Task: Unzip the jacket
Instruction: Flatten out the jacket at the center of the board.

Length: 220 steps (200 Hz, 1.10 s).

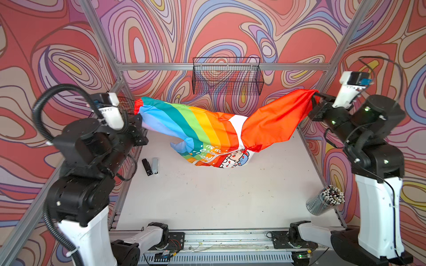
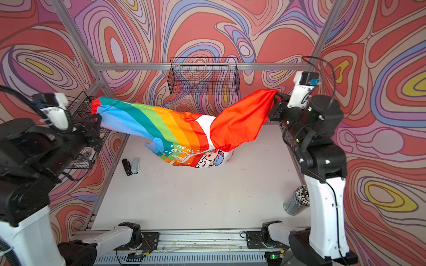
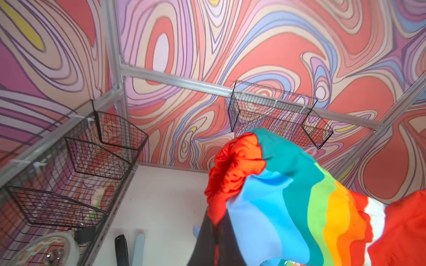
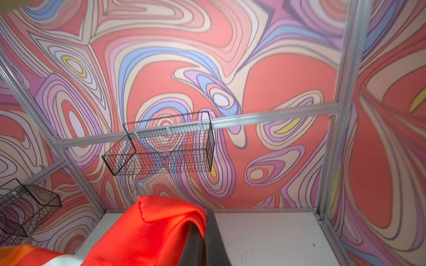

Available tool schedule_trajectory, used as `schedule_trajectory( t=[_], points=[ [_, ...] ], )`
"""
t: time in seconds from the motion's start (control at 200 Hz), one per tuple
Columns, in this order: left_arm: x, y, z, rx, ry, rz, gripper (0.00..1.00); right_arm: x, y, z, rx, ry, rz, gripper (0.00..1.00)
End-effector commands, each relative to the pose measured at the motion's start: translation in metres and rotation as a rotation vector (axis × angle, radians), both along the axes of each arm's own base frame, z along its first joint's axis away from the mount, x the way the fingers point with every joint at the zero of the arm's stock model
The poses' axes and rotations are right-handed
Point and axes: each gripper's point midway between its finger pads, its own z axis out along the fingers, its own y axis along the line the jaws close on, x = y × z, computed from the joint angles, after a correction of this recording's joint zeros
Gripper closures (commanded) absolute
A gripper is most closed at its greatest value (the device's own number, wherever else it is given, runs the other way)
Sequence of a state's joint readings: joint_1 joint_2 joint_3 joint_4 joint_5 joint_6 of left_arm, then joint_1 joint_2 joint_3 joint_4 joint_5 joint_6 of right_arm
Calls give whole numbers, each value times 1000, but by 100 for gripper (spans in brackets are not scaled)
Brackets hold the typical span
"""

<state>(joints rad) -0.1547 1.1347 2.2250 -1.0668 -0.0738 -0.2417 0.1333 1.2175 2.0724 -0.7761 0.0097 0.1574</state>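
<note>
The jacket (image 1: 207, 129) (image 2: 175, 129) hangs stretched between both grippers above the white table (image 1: 207, 198). Its middle sags low toward the table. My left gripper (image 1: 137, 115) (image 3: 216, 218) is shut on the red cuff (image 3: 232, 165) of the rainbow-striped sleeve, at the left. At the far right, my right gripper (image 1: 316, 97) (image 4: 204, 218) is shut on the edge of the red hood (image 4: 149, 230). The white zipper (image 1: 230, 153) (image 2: 202, 154) runs along the sagging lower part, between the striped half and the cartoon half, and looks closed.
A black wire basket (image 1: 227, 76) hangs on the back rail, just behind the jacket. More wire baskets (image 2: 85, 129) line the left rail beside my left arm. A black stapler (image 1: 147, 167) and a grey one (image 1: 156, 165) lie at the table's left. A cup of pens (image 1: 325, 200) stands at the right.
</note>
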Motion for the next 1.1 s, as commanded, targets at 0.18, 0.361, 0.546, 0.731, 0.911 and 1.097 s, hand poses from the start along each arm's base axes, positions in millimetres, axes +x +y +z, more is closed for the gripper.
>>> schedule_trajectory(
  t=[0.18, 0.361, 0.546, 0.731, 0.911, 1.097],
  points=[
    [-68, 31, 31, 33, -98, 117, 100, -96, -36, 57, -16, -159, -139, 100],
    [0, 23, -3, 65, 65, 130, 100, -26, -33, 14, -47, 41, -176, 100],
    [113, 7, -93, 110, 319, 133, 100, 99, -8, -101, -91, 352, -116, 100],
    [214, -20, -196, 96, 436, 73, 100, 209, 43, -234, -35, 572, 83, 100],
    [281, -33, -296, 81, 609, 76, 52, 285, 79, -344, 64, 719, 208, 52],
    [283, -26, -298, 98, 621, 121, 14, 294, 53, -364, 57, 769, 37, 16]
  ],
)
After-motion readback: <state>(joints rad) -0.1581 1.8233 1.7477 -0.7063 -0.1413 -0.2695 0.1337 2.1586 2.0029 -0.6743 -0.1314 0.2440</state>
